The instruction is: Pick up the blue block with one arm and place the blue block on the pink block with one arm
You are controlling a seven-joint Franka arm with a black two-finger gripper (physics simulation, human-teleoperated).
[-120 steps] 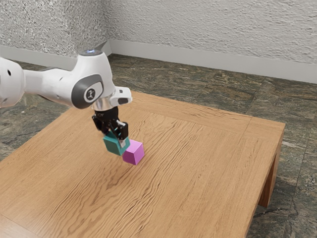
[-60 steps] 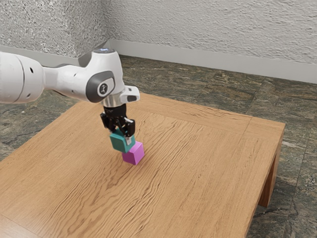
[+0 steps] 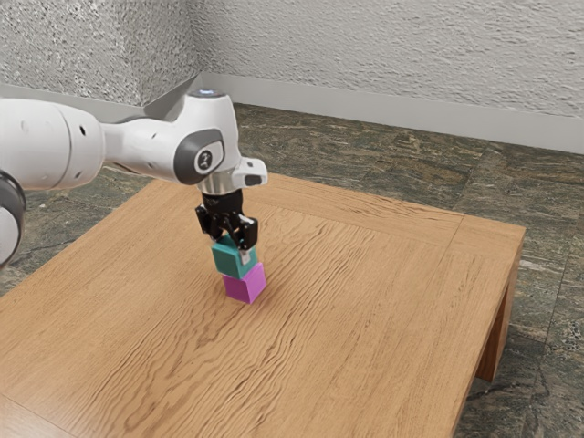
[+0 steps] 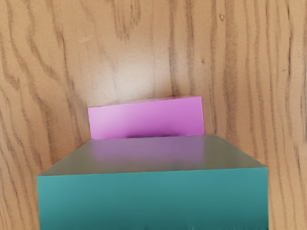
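The teal-blue block (image 3: 233, 259) hangs directly over the pink block (image 3: 245, 284), which rests on the wooden table (image 3: 365, 301). My gripper (image 3: 239, 252) is shut on the teal-blue block, its black fingers clamping two opposite sides. Whether the two blocks touch or a thin gap remains, I cannot tell. From the wrist, the teal-blue block (image 4: 153, 191) looms large just under my hand and covers most of the pink block (image 4: 146, 118), whose far strip pokes out beyond it.
The table's right edge (image 3: 502, 301) drops to a stone floor. A rough grey wall stands behind. My white arm (image 3: 109, 151) reaches in from the exterior view's left.
My gripper carried the teal-blue block toward the exterior view's right, from beside the pink block to right above it, and levelled it out.
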